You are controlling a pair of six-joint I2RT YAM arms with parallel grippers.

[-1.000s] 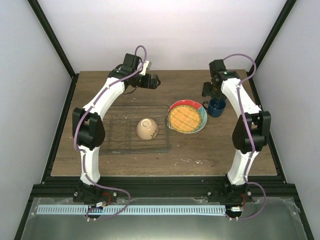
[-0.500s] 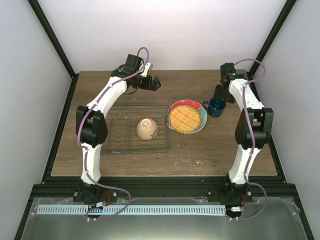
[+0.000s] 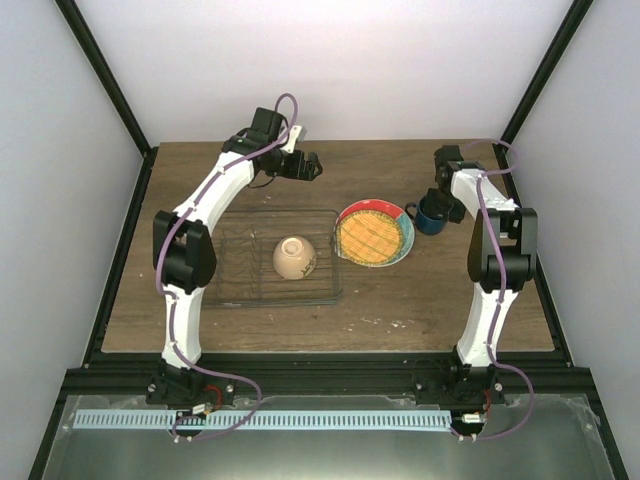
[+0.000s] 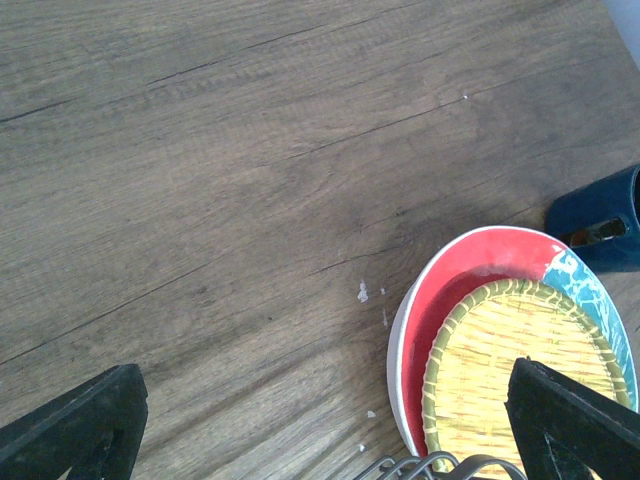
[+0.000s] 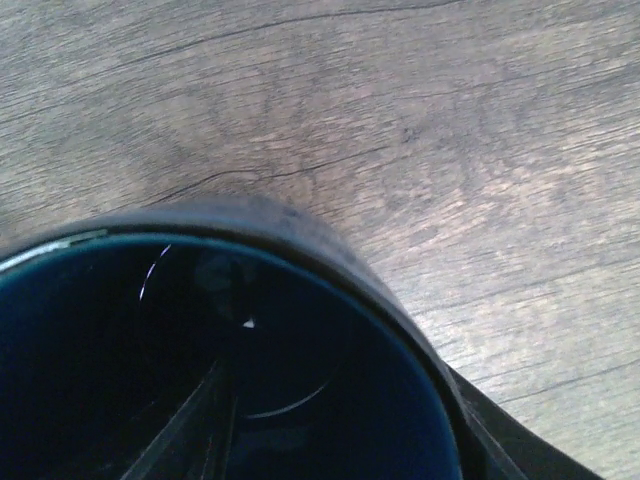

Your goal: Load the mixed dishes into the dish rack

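Observation:
The dark blue mug (image 3: 430, 216) stands upright right of the plate stack and fills the right wrist view (image 5: 300, 225). My right gripper (image 3: 446, 203) is open at its rim (image 5: 350, 430), one finger inside and one finger (image 5: 520, 440) outside the wall. The yellow-orange grid plate (image 3: 372, 234) lies on the red plate with teal (image 3: 398, 215), over a whitish plate (image 4: 397, 350). The small cream bowl (image 3: 295, 257) sits upside down in the wire dish rack (image 3: 240, 285). My left gripper (image 3: 307, 167) is open and empty behind the rack (image 4: 325, 440).
The left wrist view shows the red plate (image 4: 450, 300), the yellow plate (image 4: 520, 350), the mug (image 4: 600, 215) and a bit of rack wire (image 4: 430, 468). The black frame posts stand at the table's back corners. Bare wooden table (image 3: 380, 165) lies between the two grippers.
My right gripper has moved from behind and left of the mug to down over its right rim. The left arm has barely shifted. The dishes have not moved.

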